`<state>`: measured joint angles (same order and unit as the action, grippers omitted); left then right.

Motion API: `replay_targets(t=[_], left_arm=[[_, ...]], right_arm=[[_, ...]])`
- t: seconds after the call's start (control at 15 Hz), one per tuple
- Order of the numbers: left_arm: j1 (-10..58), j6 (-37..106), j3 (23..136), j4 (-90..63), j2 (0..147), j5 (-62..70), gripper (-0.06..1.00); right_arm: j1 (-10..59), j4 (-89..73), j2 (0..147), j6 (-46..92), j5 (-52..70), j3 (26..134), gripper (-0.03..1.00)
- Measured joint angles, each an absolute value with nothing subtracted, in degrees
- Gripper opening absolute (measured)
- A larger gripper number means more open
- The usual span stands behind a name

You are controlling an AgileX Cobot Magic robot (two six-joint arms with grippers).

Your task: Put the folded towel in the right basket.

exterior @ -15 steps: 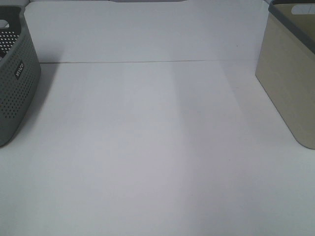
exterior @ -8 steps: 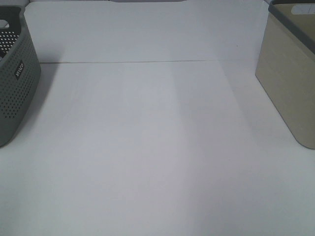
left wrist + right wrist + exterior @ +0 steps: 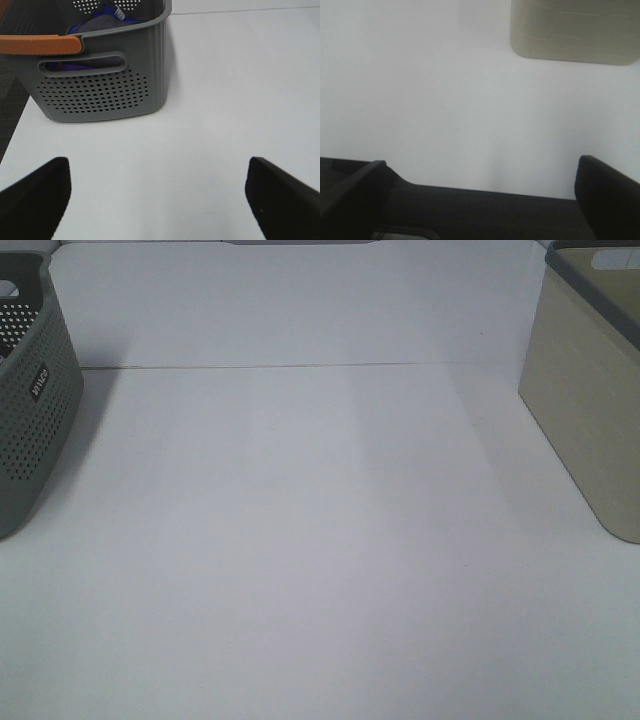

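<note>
The right basket is beige with a grey rim and stands at the table's right edge; it also shows in the right wrist view. Grey and blue cloth lies inside the grey perforated basket; I cannot tell whether it is the folded towel. My left gripper is open and empty above the white table, short of the grey basket. My right gripper is open and empty, well short of the beige basket. Neither gripper shows in the exterior high view.
The grey basket stands at the table's left edge and has an orange handle. A thin seam crosses the white table. Dark floor shows beside the table in the left wrist view.
</note>
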<state>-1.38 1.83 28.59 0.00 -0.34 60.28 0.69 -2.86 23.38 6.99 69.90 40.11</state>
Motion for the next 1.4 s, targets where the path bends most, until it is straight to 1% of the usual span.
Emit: replay_targets(t=[0.2,0.4,0.53,0.8,1.4], left_arm=[[-1.4,1.8,28.6,0.0,-0.3,60.3,0.88],[-1.4,1.8,28.6,0.0,-0.3,60.3,0.88],[-1.4,1.8,28.6,0.0,-0.3,60.3,0.88],[-1.4,1.8,28.6,0.0,-0.3,60.3,0.88],[-1.4,1.8,28.6,0.0,-0.3,60.3,0.88]], right_arm=[[0.7,-2.9,8.5,5.7,69.9,35.4,0.97],[0.7,-2.1,0.3,5.7,70.0,32.8,0.97],[0.7,-1.5,-0.3,5.8,69.4,31.0,0.97],[0.7,-2.1,-0.3,5.8,64.5,26.3,0.97],[0.7,-2.1,-0.3,5.8,63.7,26.2,0.97]])
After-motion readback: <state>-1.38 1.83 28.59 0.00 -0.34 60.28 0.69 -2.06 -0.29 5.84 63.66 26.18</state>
